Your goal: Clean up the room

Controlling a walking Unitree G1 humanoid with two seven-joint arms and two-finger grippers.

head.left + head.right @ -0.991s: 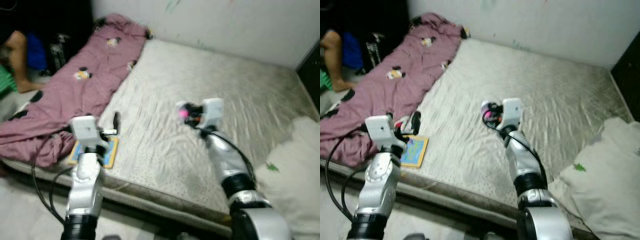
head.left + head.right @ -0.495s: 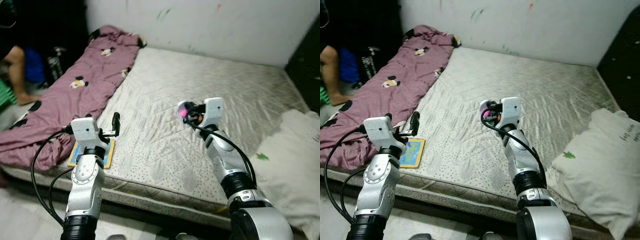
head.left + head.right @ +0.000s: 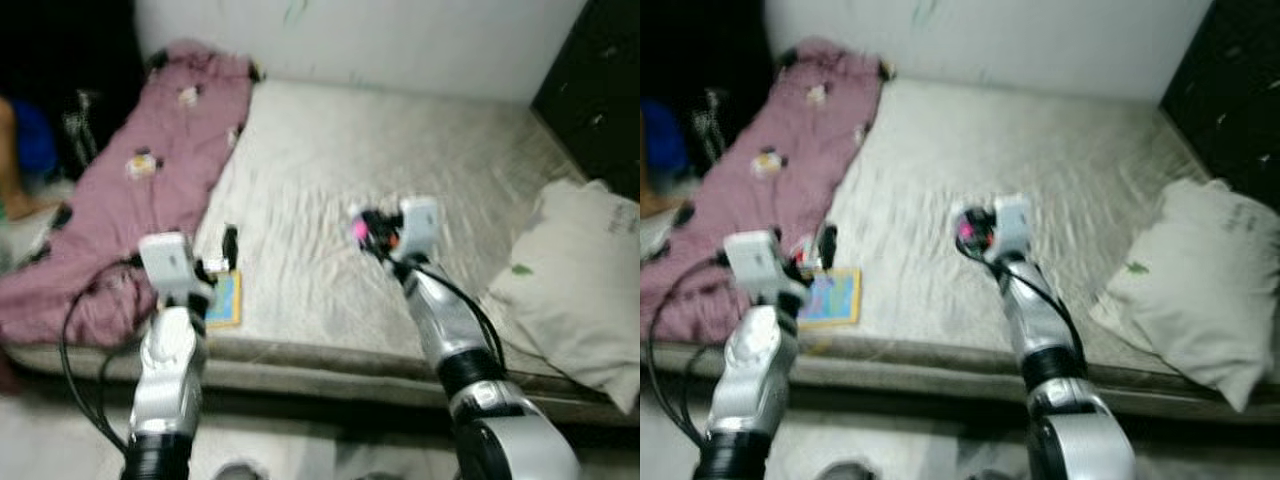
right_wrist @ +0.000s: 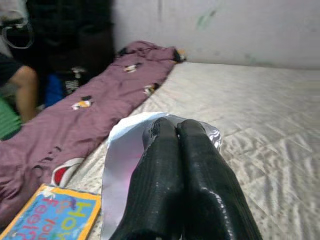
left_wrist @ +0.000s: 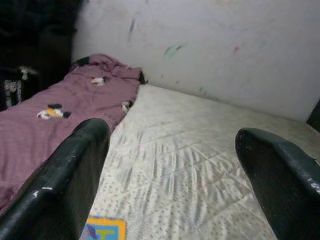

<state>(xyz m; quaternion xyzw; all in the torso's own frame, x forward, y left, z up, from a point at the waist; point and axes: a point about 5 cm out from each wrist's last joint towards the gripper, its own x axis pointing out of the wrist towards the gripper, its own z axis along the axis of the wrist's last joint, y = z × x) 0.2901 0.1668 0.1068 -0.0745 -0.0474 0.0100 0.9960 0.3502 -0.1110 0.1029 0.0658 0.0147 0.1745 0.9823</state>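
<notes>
The mattress point(image 3: 400, 190) spans most of the scene, bare and quilted, with its front edge nearest the robot. A purple blanket point(image 3: 150, 190) lies crumpled along the mattress's left side, and a white pillow point(image 3: 580, 270) sits at the right, overhanging the front edge. A flat colourful book point(image 3: 830, 297) rests on the mattress near the front edge, just beside the blanket.

The right gripper point(image 4: 177, 137) hangs above the middle of the mattress with its fingers pressed together on a thin silvery wrapper point(image 4: 120, 160), which shows pink in the head views. The left gripper point(image 5: 172, 165) hovers near the book with its fingers spread wide and nothing between them.

Risks, in descending order:

1. Both head views are blurred, which suggests the robot is in motion. Any reach made on these views may be misplaced.
2. The wrapper is thin and is pinched near one edge. A quick arm swing could let it slip and fall to the mattress or floor.
3. The book lies flat on soft fabric. The spread fingers may press it into the mattress or push it off the front edge instead of getting under it.
</notes>
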